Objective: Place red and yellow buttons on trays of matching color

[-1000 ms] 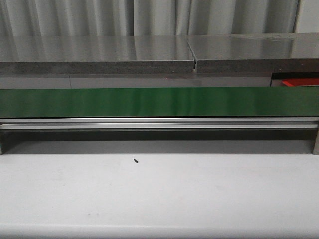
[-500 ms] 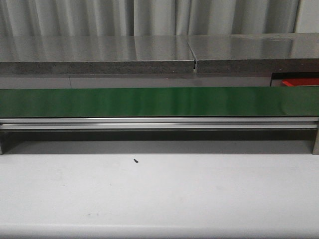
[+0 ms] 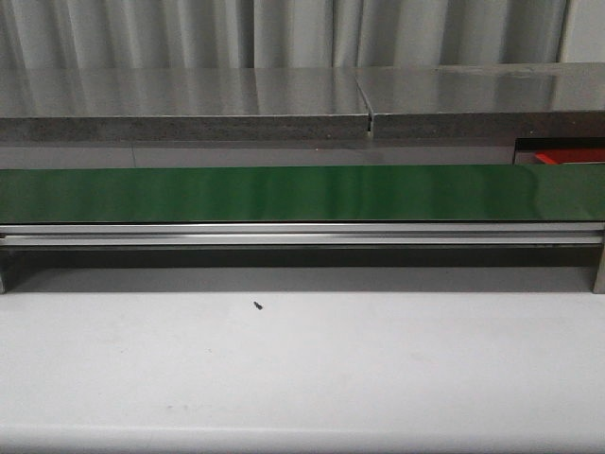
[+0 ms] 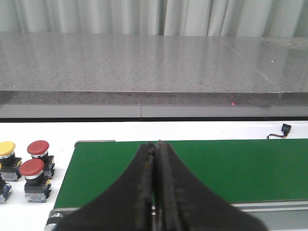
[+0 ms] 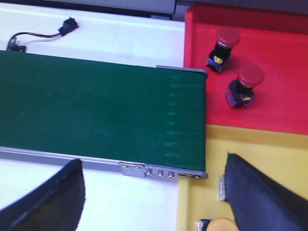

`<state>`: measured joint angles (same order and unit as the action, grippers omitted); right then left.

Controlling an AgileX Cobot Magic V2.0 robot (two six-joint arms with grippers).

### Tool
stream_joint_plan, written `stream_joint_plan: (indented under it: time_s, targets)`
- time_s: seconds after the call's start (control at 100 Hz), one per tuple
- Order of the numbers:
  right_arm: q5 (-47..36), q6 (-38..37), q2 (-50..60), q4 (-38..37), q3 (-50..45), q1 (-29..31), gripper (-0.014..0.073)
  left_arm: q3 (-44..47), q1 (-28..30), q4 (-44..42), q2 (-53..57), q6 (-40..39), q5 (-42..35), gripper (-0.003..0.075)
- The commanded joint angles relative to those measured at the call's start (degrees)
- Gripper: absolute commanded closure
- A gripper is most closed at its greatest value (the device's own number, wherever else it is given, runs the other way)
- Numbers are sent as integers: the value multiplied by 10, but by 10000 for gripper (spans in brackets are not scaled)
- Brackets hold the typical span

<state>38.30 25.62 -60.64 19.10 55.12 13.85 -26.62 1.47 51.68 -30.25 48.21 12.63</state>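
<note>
At least four buttons wait off the near end of the green belt (image 4: 216, 168) as the left wrist camera sees it: one yellow button (image 4: 6, 148) and two red ones, the farther red button (image 4: 38, 147) and the nearer red button (image 4: 32, 168), and another cut off at the left edge, all standing upright on the white desk (image 4: 29, 132) just beside the belt's end. From the left gripper (image 4: 155, 192) they lie at about nine to ten o'clock, well off its centre line, while the belt runs across the view from left to right. That gripper's two dark fingers are pressed together with nothing between them.

At the other end, the right wrist camera shows the red tray (image 5: 269, 96) already carrying two red buttons, both upright (image 5: 226, 41), and the yellow tray (image 5: 216, 159) just beside it, both butted against the belt's end. A yellow cap (image 5: 219, 225) peeks in at the frame's edge on the yellow tray; most of it is cut off. The right gripper (image 5: 154, 192) is spread wide and empty, hanging over the belt's end and the yellow tray.

My reading is that the left arm is the nearer one for the waiting buttons, so the coming move turns on swinging that gripper sideways toward nine o'clock and opening it over a cap. Each button's long axis is vertical, so a top-down pinch around the cap or body looks fitting. In the front view, neither arm appears and the belt (image 3: 284, 194) lies bare.
</note>
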Motion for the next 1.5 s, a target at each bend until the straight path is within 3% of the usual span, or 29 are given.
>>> stream_joint_plan:
  time_s: [0.0, 0.13, 0.42, 1.02, 1.14, 1.26, 1.33, 1.4, 1.49]
  targets:
    - [-33, 19, 42, 10, -4, -16, 10, -16, -4, 14, 0, -1, -28, 739]
    - [-46, 24, 91, 10, -45, -42, 134, -16, -4, 14, 0, -1, -28, 739]
    - [-48, 24, 133, 10, -80, -49, 669, -16, -4, 14, 0, -1, -28, 739]
    - [-40, 24, 132, 10, -80, -49, 662, -16, -4, 14, 0, -1, -23, 722]
    - [-40, 24, 132, 10, -80, -49, 662, -16, -4, 10, 0, -1, -5, 573]
    - [-40, 24, 132, 10, -80, -49, 662, -16, -4, 10, 0, -1, 4, 281]
    - [-40, 24, 132, 10, -80, -49, 662, -16, -4, 10, 0, -1, 2, 153]
    - [-40, 24, 132, 10, -80, -49, 662, -16, -4, 10, 0, -1, 3, 107]
    - [-40, 24, 132, 10, -80, -49, 662, -16, -4, 10, -1, -3, -4, 111]
